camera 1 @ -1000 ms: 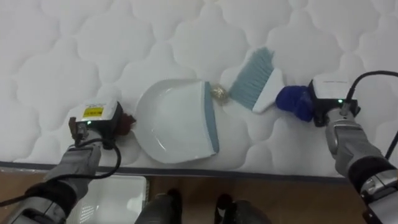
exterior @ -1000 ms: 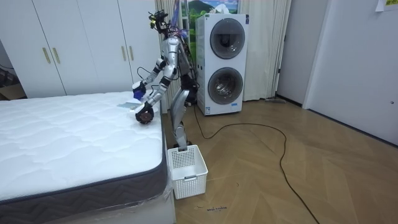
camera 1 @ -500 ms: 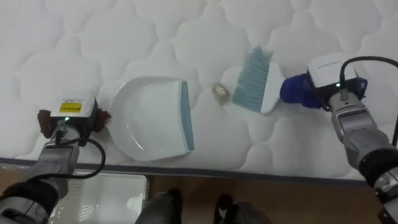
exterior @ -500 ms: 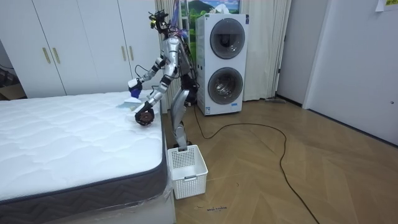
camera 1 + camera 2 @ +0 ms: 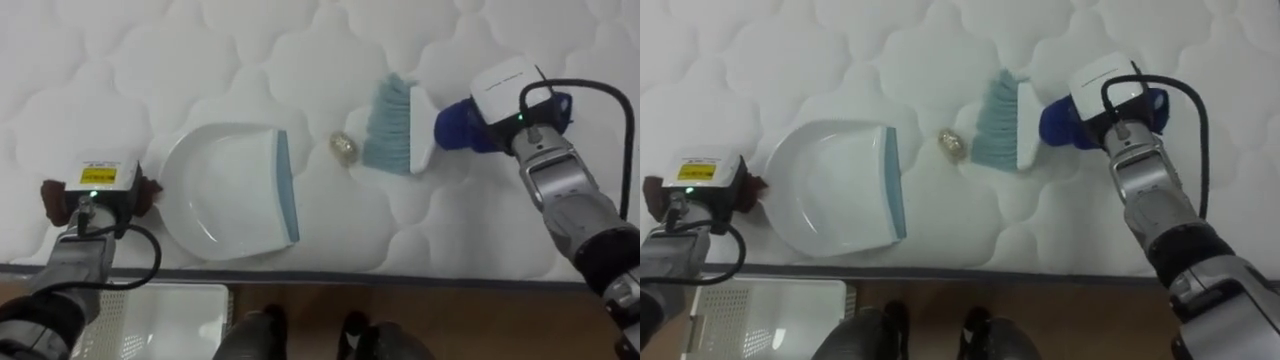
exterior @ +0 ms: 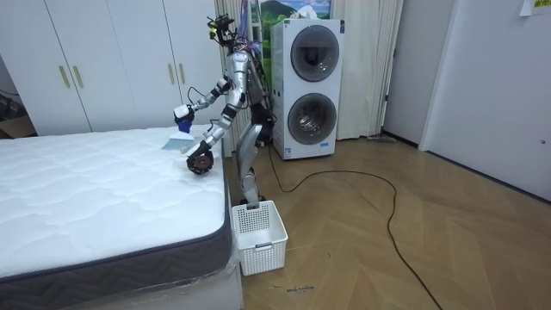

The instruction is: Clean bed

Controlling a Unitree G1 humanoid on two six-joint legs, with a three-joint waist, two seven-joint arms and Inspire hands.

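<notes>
Standing at the long edge of the bed, the robot bends a little over the white quilted mattress [image 5: 200, 60], as the room view shows. A white dustpan [image 5: 225, 195] lies flat on the mattress, close to that edge, and its grey-blue lip is turned to the robot's right.

The left hand [image 5: 92, 190] is just left of the dustpan, against its rounded back. Its dark red fingers are curled tightly together there and clamp the pan's handle, which is mostly hidden under the hand.

To the right of the dustpan's lip, with a small strip of bare mattress between them, lies a small golden crumpled ball [image 5: 345, 147]. It is not yet in the pan.

Further right of the dustpan is a brush [image 5: 395, 125] with pale blue bristles. The bristle tips point toward the lip and reach almost to the ball. The right hand [image 5: 510, 95], the farthest thing from the dustpan on that side, has its blue fingers wrapped firmly around the brush handle.

Below the dustpan, on the wooden floor beside the bed, stands a white plastic basket [image 6: 258, 234].
</notes>
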